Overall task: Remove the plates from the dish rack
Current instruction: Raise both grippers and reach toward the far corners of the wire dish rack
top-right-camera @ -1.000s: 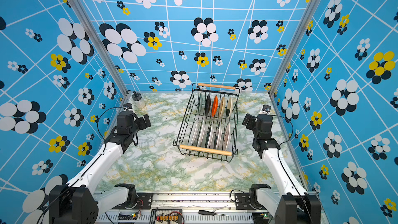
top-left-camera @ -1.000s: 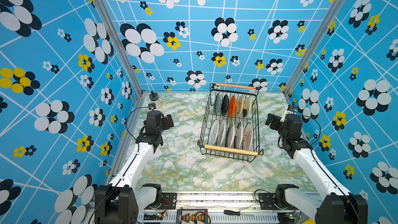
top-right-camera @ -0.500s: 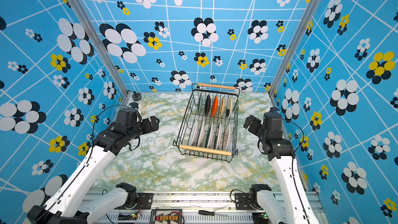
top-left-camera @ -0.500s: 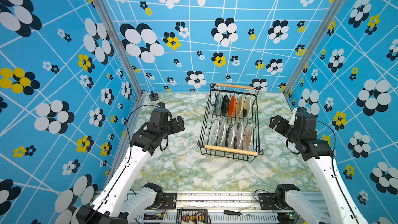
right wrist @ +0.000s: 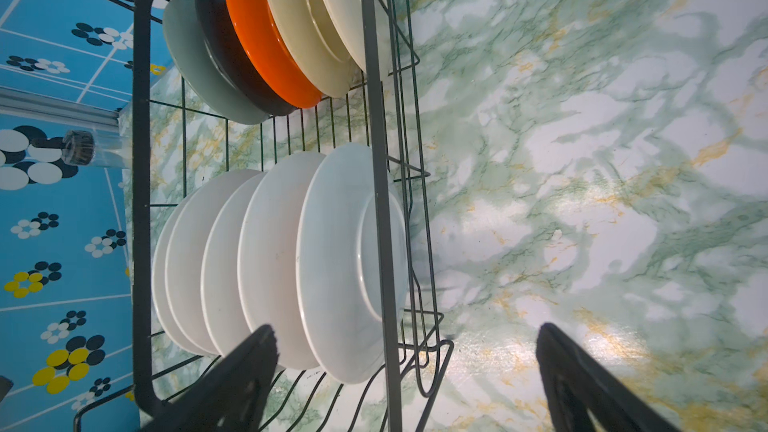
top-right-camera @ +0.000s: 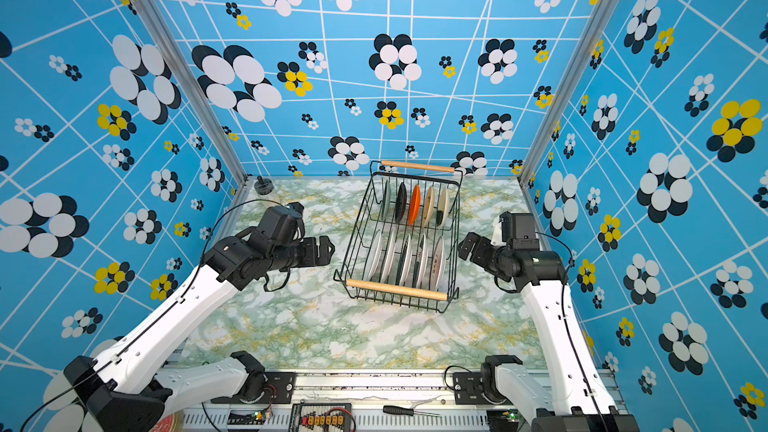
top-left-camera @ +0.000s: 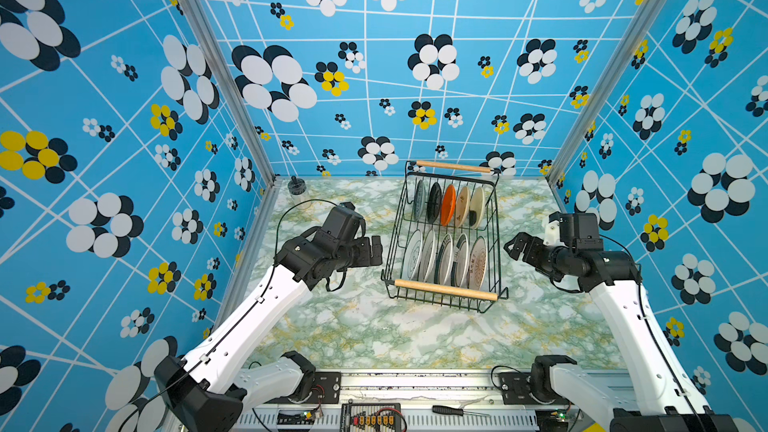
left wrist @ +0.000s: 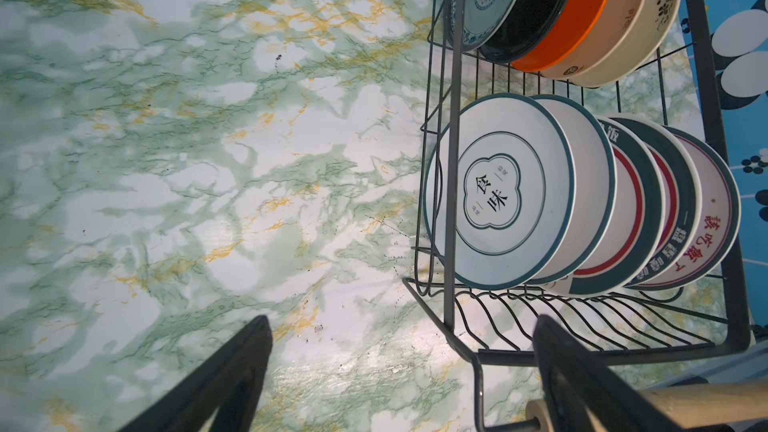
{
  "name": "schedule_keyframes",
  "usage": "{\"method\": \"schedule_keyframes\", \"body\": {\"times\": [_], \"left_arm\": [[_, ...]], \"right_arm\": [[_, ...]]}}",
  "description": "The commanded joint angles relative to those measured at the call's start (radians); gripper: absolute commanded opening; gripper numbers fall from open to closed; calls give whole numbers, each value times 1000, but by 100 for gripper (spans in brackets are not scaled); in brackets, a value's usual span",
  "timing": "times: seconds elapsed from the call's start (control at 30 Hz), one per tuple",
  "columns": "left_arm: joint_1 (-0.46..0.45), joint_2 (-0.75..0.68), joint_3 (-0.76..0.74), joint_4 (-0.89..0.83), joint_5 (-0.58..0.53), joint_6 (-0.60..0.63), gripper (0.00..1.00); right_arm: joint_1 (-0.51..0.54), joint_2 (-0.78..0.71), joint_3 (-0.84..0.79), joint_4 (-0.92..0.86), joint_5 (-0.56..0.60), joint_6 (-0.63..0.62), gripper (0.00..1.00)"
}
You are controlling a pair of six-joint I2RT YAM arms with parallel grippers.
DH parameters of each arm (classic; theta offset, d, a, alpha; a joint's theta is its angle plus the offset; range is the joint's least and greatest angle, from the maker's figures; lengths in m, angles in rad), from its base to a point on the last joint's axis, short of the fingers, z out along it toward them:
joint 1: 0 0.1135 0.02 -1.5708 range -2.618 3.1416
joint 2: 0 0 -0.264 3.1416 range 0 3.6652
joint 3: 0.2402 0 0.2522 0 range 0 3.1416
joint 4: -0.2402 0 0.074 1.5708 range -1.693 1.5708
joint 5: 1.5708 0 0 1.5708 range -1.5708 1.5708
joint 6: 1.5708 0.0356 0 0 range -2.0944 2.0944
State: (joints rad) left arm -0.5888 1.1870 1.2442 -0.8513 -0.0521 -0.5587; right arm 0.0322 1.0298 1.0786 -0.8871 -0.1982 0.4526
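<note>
The dish rack (top-left-camera: 446,289) sits on the table (top-left-camera: 374,326) toward the back wall, with ten plates (top-left-camera: 448,204) standing on edge inside in two rows. The left claw (top-left-camera: 377,250) hangs just off its left side and the right claw (top-left-camera: 515,245) just off its right. Both are spread wide, empty, and touching nothing.

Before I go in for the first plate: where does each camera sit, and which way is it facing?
Top views: high over the front edge, looking down at the table, the dish rack, the left gripper and the right gripper, both open.
Left wrist: beside the rack, facing the plates' printed faces; its gripper fingers show.
Right wrist: the rack's opposite side, facing plain backs; fingers show.
Shared: both wrists see the same plates.
</note>
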Motion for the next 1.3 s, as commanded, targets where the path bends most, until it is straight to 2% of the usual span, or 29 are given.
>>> {"method": "schedule_keyframes", "body": {"times": [0.0, 0.2, 0.37, 0.47, 0.63, 0.83, 1.1, 1.27], "left_arm": [[-15, 23, 47, -13, -3, -9, 99], [-17, 105, 110, -12, -8, 20, 100], [0, 191, 172, -2, -1, 54, 100], [26, 249, 210, 16, 24, 70, 99], [68, 362, 285, 25, 47, 103, 96], [82, 527, 420, 5, 72, 158, 93], [117, 691, 553, -42, 87, 203, 87], [140, 721, 565, -35, 98, 207, 86]], "right_arm": [[13, 20, 35, -31, -16, -16, 99], [30, 91, 77, -24, 26, -15, 98], [40, 158, 96, 11, 61, 2, 86], [51, 187, 107, 37, 93, 20, 84], [64, 239, 132, 67, 138, 34, 74], [75, 336, 175, 93, 157, 34, 66], [129, 438, 232, 89, 213, 13, 63], [142, 496, 261, 90, 227, 0, 56]]}}
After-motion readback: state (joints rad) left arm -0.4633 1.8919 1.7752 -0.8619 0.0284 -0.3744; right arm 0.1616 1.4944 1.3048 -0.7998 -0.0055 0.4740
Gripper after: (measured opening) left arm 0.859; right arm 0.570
